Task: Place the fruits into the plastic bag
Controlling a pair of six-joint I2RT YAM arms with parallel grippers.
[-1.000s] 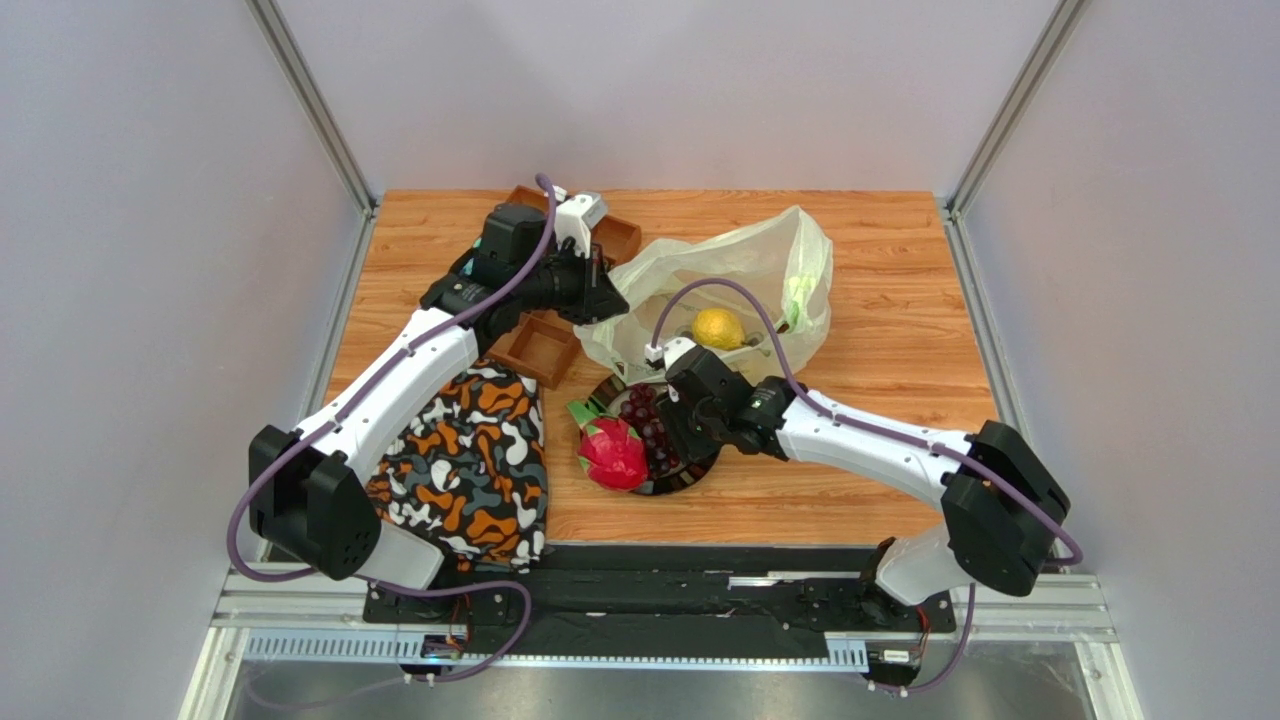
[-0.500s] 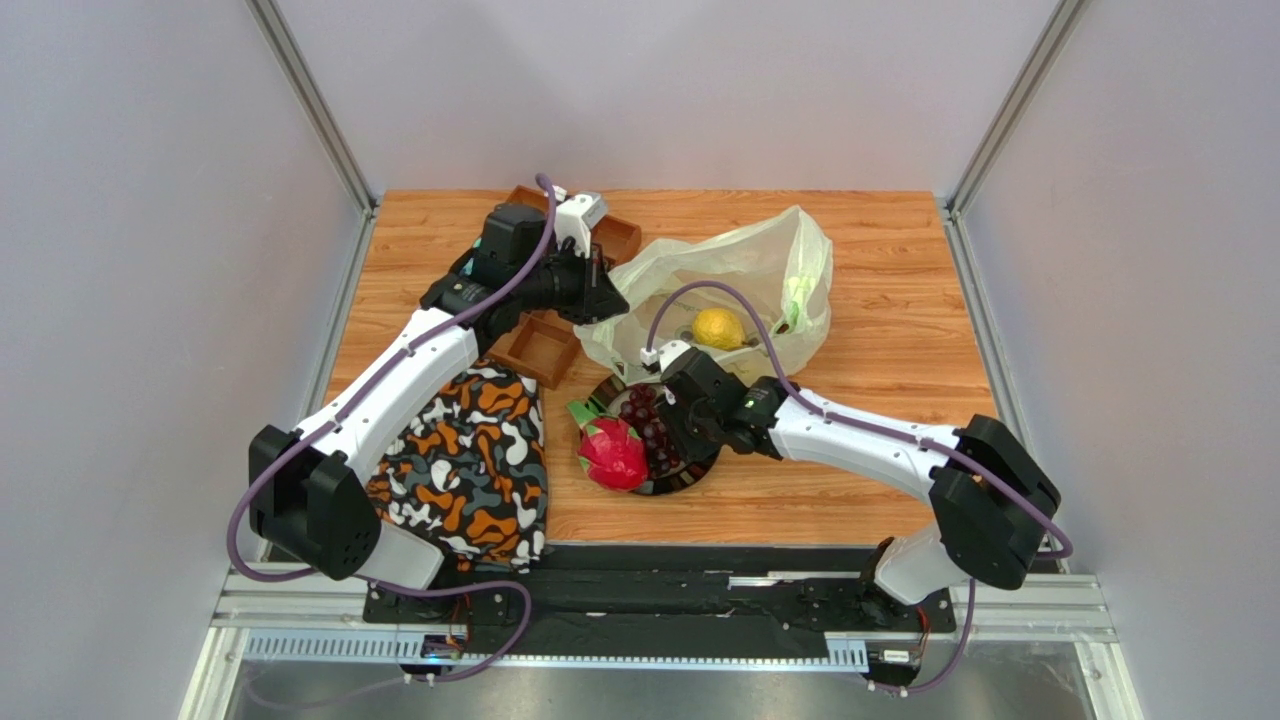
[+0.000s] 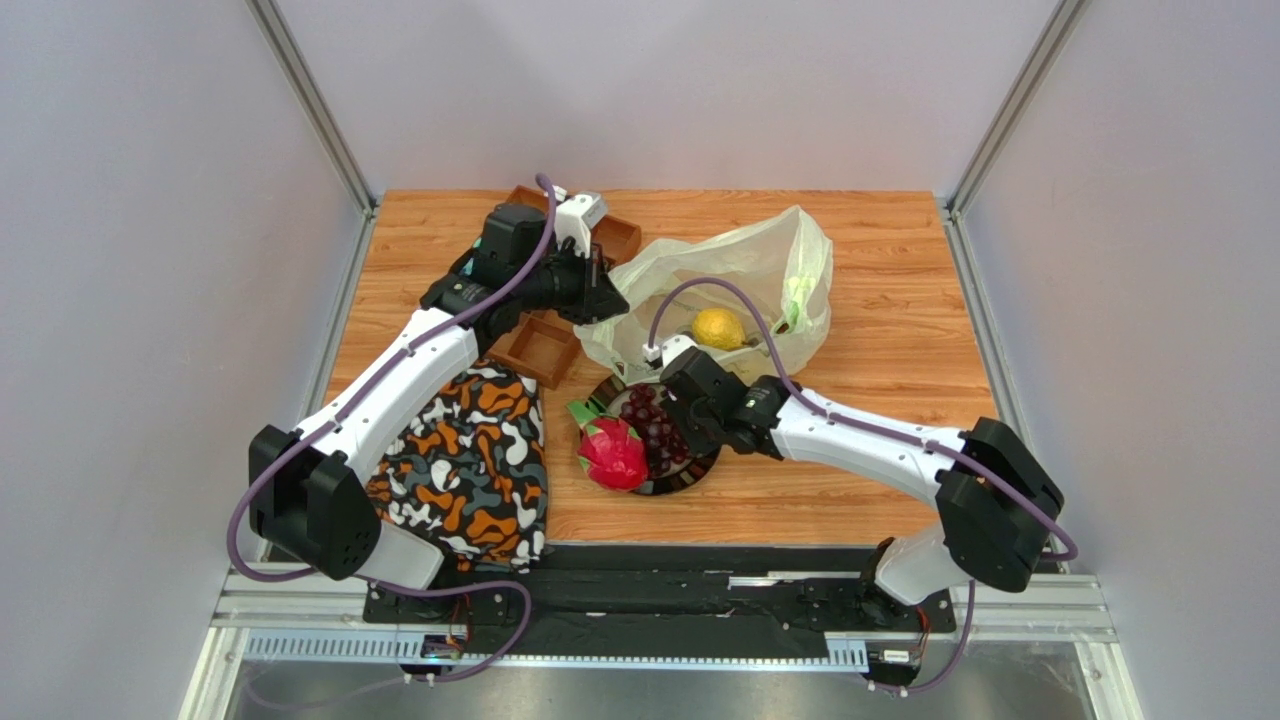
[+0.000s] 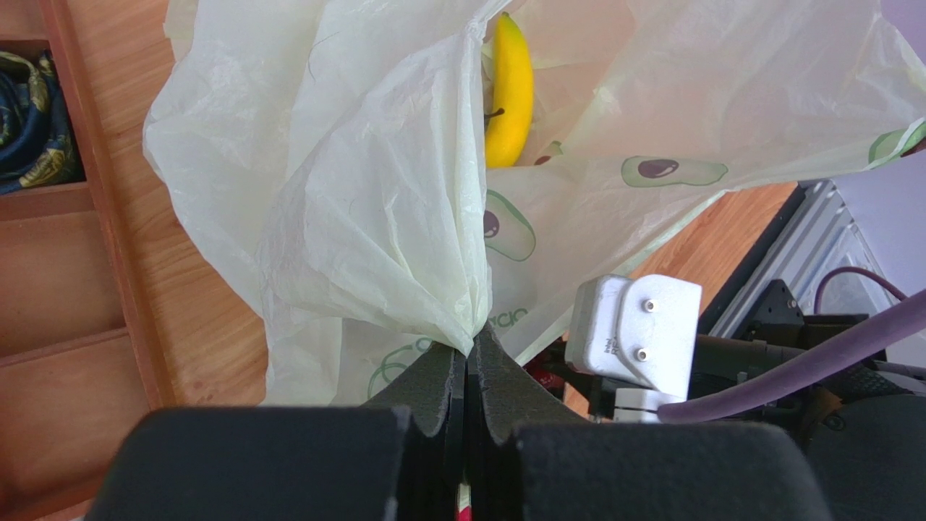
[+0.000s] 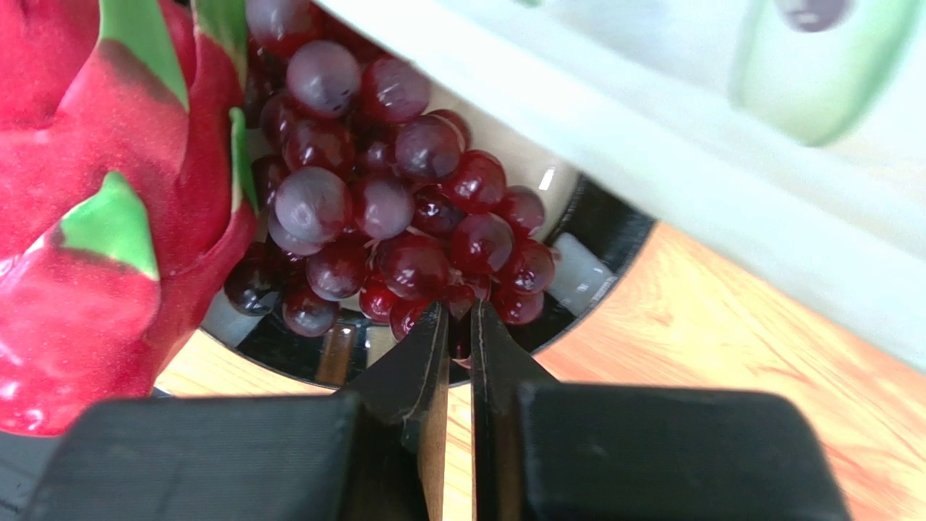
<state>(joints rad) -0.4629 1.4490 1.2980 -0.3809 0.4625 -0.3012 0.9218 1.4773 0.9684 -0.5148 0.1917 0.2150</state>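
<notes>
Nothing here reads clearly from where I stand. The thin translucent pale yellow-green plastic bag point(image 4: 359, 163) carries small green avocado pictures. Just above the spot where the left hand point(image 4: 467, 353) pinches the film, there is a scrap of curved green lettering. The folds hide most of it, and I cannot make out a whole word. In the overhead and right wrist views, any marks are too small or blurred to read.

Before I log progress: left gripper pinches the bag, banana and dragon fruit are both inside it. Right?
No: the dragon fruit lies outside the plastic bag, on the plate beside the grape bunch, as the top view shows. The left gripper does pinch the bag, with the banana inside.
</notes>
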